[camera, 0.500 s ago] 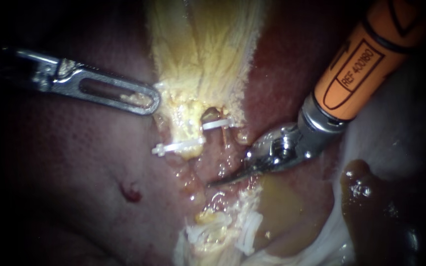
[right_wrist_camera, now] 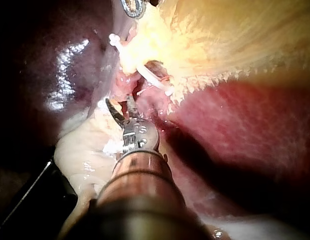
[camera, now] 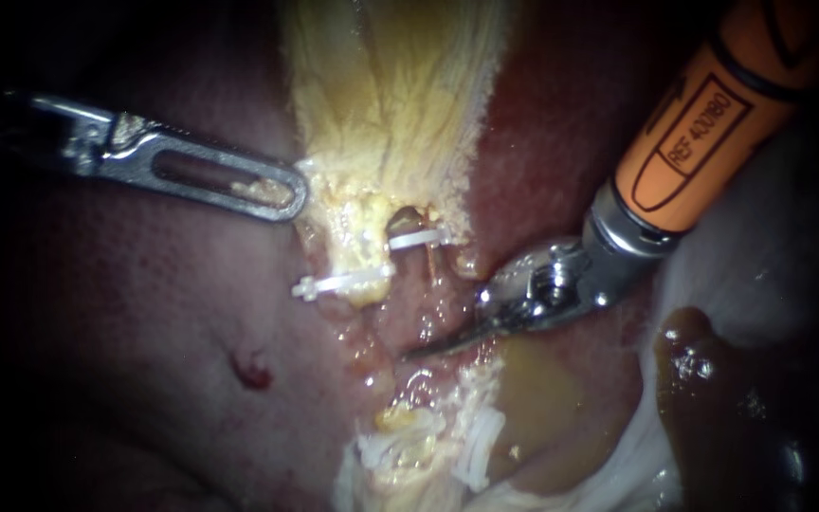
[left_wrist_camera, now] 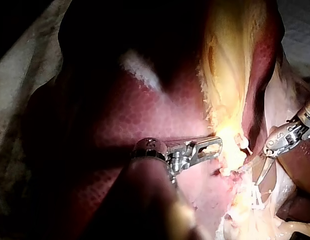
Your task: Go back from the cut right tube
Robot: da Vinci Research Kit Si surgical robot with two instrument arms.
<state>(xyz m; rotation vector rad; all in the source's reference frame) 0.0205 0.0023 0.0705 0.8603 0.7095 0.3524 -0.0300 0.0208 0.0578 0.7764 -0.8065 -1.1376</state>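
My right instrument comes in from the upper right on an orange shaft (camera: pixel 703 142). Its curved blades (camera: pixel 409 353) are slightly open, holding nothing, in the gap where the tube is cut. Two white clips (camera: pixel 343 283) (camera: pixel 419 237) sit on the yellowish stumps just above the blade tip. More white clips (camera: pixel 481 446) lie below it. My left instrument's slotted jaws (camera: pixel 272 192) are shut on the yellow edge of the gallbladder (camera: pixel 391 104) and hold it to the left. The left wrist view shows those jaws (left_wrist_camera: pixel 210 146) on the same yellow tissue, and the right wrist view shows the blades (right_wrist_camera: pixel 117 110) just short of the clips.
Dark red liver (camera: pixel 144 360) spreads around the site. A pool of brown fluid (camera: pixel 542 408) lies under my right instrument. A dark brown lump (camera: pixel 703 370) rests on pale white material (camera: pixel 760 275) at the right.
My right instrument has drawn back slightly toward the upper right, with its blade tip still near the cut. My left instrument has held still.
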